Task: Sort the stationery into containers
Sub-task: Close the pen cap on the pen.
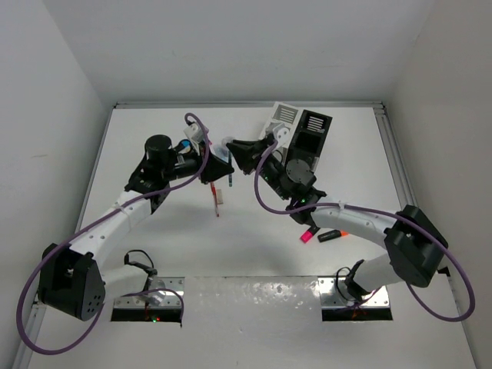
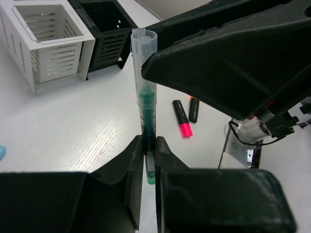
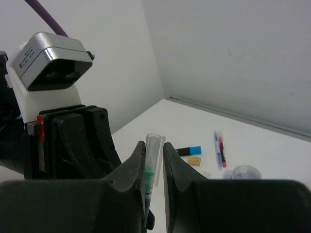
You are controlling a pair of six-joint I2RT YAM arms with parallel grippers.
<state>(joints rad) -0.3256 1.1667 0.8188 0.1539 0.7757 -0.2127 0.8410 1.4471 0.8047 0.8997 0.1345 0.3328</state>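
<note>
A green pen (image 2: 146, 107) with a clear cap stands upright between my two grippers, above the middle of the table. My left gripper (image 2: 149, 145) is shut on its lower barrel. My right gripper (image 3: 154, 150) is shut on the capped end (image 3: 153, 160). In the top view the two grippers meet, left (image 1: 217, 167) and right (image 1: 235, 151). The white bin (image 1: 283, 117) and black bin (image 1: 311, 134) stand joined at the back, behind the right arm.
A red pen (image 1: 217, 198) lies below the grippers. A pink-ended highlighter (image 1: 309, 234) and an orange-ended one (image 1: 330, 234) lie near the right forearm. A blue-ended highlighter (image 3: 188, 150), beige eraser (image 3: 195, 160), pink pen (image 3: 219, 148) and greyish round piece (image 3: 245, 171) lie on the left side.
</note>
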